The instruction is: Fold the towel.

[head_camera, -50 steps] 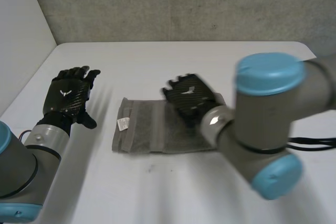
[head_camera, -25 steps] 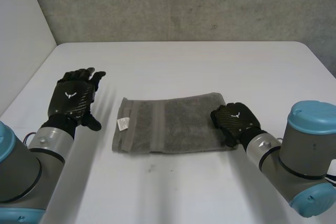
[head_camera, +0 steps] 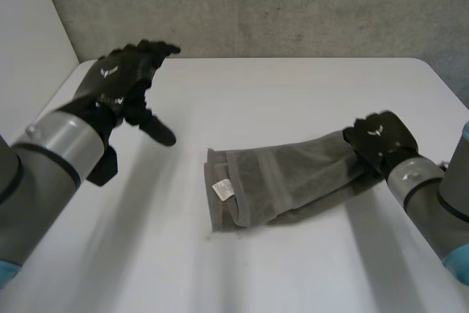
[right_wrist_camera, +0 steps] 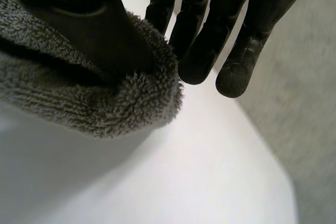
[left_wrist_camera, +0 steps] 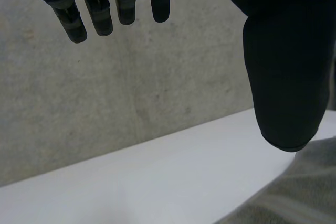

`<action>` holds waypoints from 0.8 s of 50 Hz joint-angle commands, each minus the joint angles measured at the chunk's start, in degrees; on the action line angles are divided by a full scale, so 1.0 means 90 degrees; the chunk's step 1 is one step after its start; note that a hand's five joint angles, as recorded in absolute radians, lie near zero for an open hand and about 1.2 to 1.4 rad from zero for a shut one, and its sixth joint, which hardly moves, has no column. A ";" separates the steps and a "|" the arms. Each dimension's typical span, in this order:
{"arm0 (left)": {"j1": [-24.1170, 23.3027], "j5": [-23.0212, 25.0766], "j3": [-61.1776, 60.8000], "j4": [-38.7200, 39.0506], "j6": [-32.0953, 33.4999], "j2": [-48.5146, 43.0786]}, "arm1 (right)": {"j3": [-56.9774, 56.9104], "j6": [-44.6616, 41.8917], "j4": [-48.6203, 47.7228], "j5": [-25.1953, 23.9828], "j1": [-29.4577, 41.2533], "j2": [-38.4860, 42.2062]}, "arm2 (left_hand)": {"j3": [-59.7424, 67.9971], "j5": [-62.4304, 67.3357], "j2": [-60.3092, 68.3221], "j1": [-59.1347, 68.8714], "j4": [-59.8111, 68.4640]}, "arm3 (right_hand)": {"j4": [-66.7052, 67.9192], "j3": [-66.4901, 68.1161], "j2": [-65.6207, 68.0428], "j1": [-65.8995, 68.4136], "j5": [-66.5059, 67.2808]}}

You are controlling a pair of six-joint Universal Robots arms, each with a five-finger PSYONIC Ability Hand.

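Observation:
A grey towel (head_camera: 286,177) lies folded in a long strip on the white table (head_camera: 293,93), slanting up toward the right. A white label (head_camera: 221,190) shows at its left end. My right hand (head_camera: 377,141) is shut on the strip's right end, which is lifted a little. In the right wrist view its thumb (right_wrist_camera: 89,24) pinches the towel's edge (right_wrist_camera: 79,103) against the fingers (right_wrist_camera: 199,40). My left hand (head_camera: 121,78) hovers above the table's far left, apart from the cloth. Its fingers (left_wrist_camera: 100,9) are loosely curled and hold nothing. A part of the towel (left_wrist_camera: 294,192) shows beyond its thumb (left_wrist_camera: 286,66).
A grey concrete wall (head_camera: 256,5) runs along the table's far edge, and a pale wall (head_camera: 29,56) closes the left side. Bare table surface lies around the towel on every side.
My right hand has shut on the towel's right end and drawn it to the right, so the strip slid and turned. My left hand has risen and moved toward the far edge.

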 commanded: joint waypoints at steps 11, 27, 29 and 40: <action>-0.0522 -0.0718 0.1219 -0.0558 -0.0253 -0.0776 | -0.1680 -0.0965 0.0348 -0.0216 0.3738 0.1879 | 0.0056 -0.0193 0.0059 -0.0006 0.0059 | 0.0340 0.0368 0.0583 0.0533 0.0444; -0.0835 -0.0718 0.1043 0.0272 -0.0263 -0.1851 | -0.1104 0.2736 0.0406 -0.0060 0.1961 0.0072 | 0.0056 -0.0193 0.0059 -0.0006 0.0059 | -0.7438 -0.7410 -0.7195 -0.7244 -0.7334; -0.0912 -0.0718 0.0945 0.0467 -0.0273 -0.2153 | -0.1104 0.3378 0.0658 -0.0303 0.1504 -0.0006 | 0.0056 -0.0193 0.0059 -0.0006 0.0059 | -0.7438 -0.7410 -0.7195 -0.7244 -0.7334; -0.1371 -0.0748 0.0838 0.0740 -0.0234 -0.3432 | -0.1504 0.3507 0.1052 -0.0714 0.1228 0.1340 | 0.0056 -0.0193 0.0059 -0.0006 0.0059 | -0.7438 -0.7410 -0.7195 -0.7244 -0.7334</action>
